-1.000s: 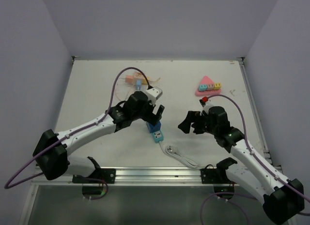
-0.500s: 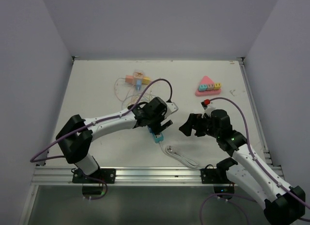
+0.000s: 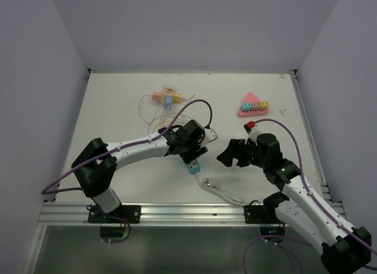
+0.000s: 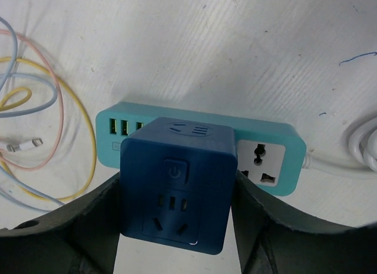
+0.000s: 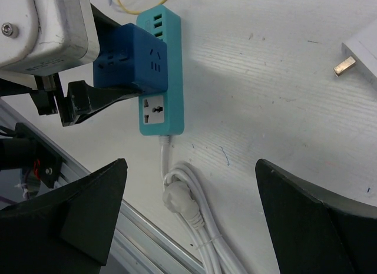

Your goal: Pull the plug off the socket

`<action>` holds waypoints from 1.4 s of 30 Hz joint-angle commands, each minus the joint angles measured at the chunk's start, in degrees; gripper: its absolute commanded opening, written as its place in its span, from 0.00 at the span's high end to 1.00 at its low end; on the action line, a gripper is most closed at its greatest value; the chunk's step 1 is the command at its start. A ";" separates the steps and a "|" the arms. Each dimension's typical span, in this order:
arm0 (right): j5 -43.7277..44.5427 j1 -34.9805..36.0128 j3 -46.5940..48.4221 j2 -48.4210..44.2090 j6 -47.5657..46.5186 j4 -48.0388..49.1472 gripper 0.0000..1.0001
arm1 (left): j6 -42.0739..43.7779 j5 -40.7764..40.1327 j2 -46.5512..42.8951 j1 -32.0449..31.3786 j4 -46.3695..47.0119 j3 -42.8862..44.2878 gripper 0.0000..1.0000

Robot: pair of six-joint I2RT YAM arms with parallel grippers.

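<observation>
Ribbed white tabletop (image 4: 235, 50), oblong teal socket (image 4: 259, 131) — boxy navy plug (image 4: 174, 180) seated

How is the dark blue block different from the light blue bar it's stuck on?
The dark blue block is a chunky cube; the light blue bar is long and flat. The block stands up on top, gripped by the left gripper; the bar lies on the table, trailing a white cord. Both have plug holes.

White-and-black arms (image 3: 136, 151), looping purple cables (image 3: 199, 101), dark matte fingers (image 4: 76, 230)
</observation>
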 commanded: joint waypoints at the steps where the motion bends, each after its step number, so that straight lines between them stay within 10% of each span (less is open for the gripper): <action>1: -2.71 0.30 -0.80 0.47 1.10 2.04 0.06 | 0.99 1.86 -2.68 -0.27 0.97 1.26 0.56; 13: -10.01 2.14 -1.33 10.21 10.42 14.69 0.03 | -8.74 4.41 -19.90 -0.27 16.33 -9.80 0.98; 31: -6.14 13.83 5.08 22.97 14.55 22.70 0.08 | -20.10 5.55 -31.52 -0.36 32.96 -21.77 1.00; 37: -4.91 14.54 4.65 24.90 15.08 23.75 0.28 | -22.56 5.29 -32.66 -0.36 36.13 -23.44 1.00; 42: -1.31 14.54 2.63 24.12 14.64 22.44 0.68 | -24.67 4.76 -34.85 -0.36 37.36 -25.28 1.00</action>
